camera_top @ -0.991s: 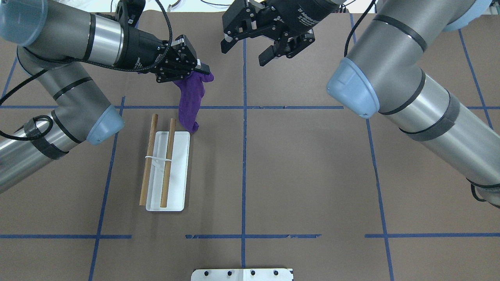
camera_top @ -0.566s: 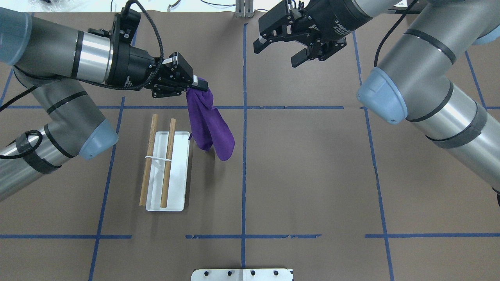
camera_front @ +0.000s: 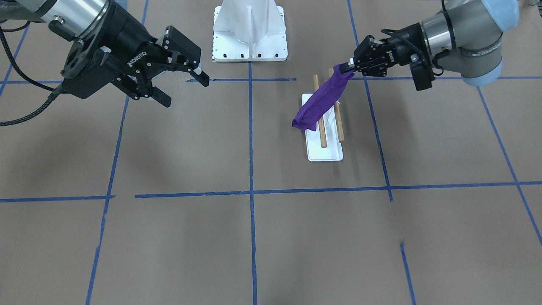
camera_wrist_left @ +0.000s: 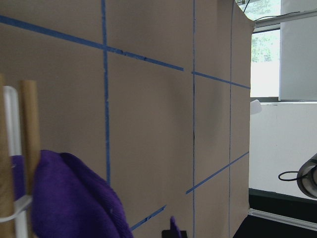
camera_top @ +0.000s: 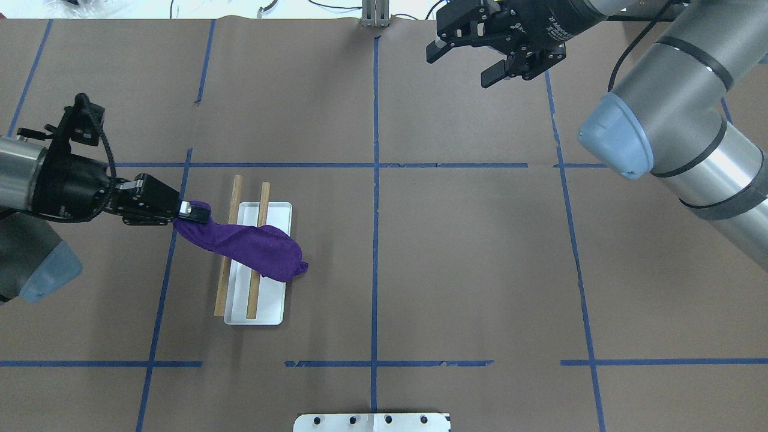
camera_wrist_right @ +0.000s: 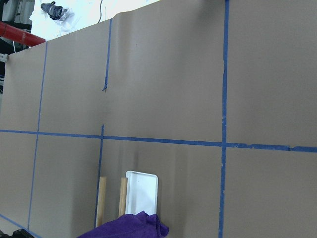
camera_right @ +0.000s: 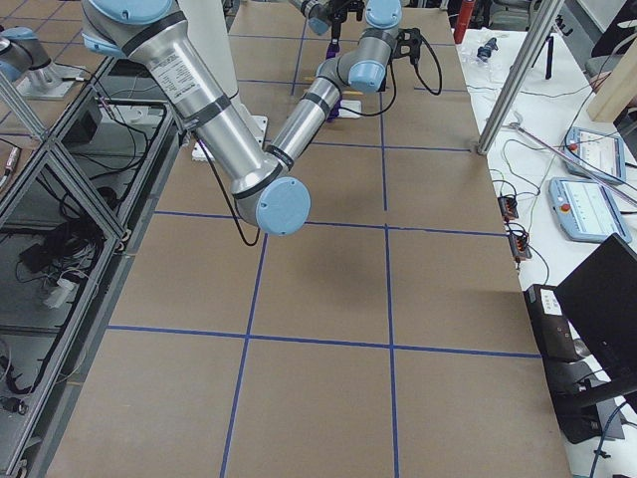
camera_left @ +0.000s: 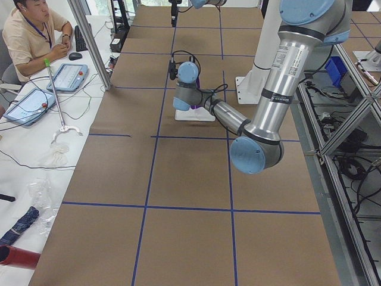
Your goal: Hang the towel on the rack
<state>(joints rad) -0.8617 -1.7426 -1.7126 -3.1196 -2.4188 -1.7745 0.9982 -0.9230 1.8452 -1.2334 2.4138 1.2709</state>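
Observation:
The purple towel (camera_top: 252, 246) lies slantwise across both wooden dowels of the rack (camera_top: 270, 303), and its free end hangs past the base's right edge. My left gripper (camera_top: 191, 212) is shut on the towel's other end, just left of the dowels and above the table. The front view shows the same: the left gripper (camera_front: 345, 67) holds the towel (camera_front: 319, 103) taut over the rack (camera_front: 326, 152). My right gripper (camera_top: 461, 67) is open and empty, high at the far side of the table; it also shows in the front view (camera_front: 182, 87).
The large white bolted pedestal (camera_front: 250, 29) stands at the robot's side of the table, and its edge shows in the overhead view (camera_top: 372, 422). Blue tape lines (camera_top: 375, 240) cross the brown table. An operator (camera_left: 30, 30) sits beyond the far edge.
My left gripper has swung from beyond the rack to its left side, drawing the towel over both dowels. My right gripper has moved further right and away, still open.

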